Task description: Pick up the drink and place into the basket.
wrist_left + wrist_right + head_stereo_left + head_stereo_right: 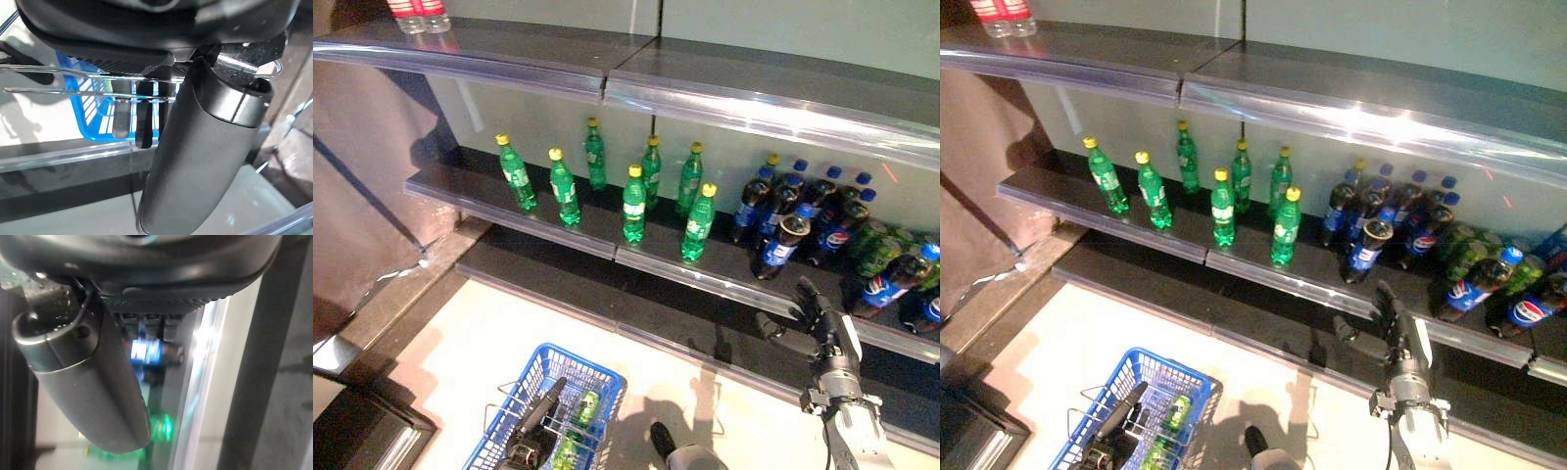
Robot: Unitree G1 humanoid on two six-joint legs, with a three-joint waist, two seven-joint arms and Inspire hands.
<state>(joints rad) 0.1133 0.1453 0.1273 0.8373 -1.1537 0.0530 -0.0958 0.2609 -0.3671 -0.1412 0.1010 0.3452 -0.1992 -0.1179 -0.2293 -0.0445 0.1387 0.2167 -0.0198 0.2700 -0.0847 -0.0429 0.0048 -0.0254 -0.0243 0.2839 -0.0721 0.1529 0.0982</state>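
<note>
Green bottles with yellow caps, seven upright on middle shelf; dark cola bottles with blue caps crowded at shelf's right end, count unclear; two green bottles lying in blue basket on floor; left hand curled round basket's wire handle; right hand raised just before cola bottles, fingers spread, holding nothing.

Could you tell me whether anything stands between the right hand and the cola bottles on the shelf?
Only the shelf's front edge does. The right hand is raised, open and empty, just in front of the shelf edge, and the nearest cola bottles lie just beyond it. The left hand holds the blue basket by its wire handle.
</note>
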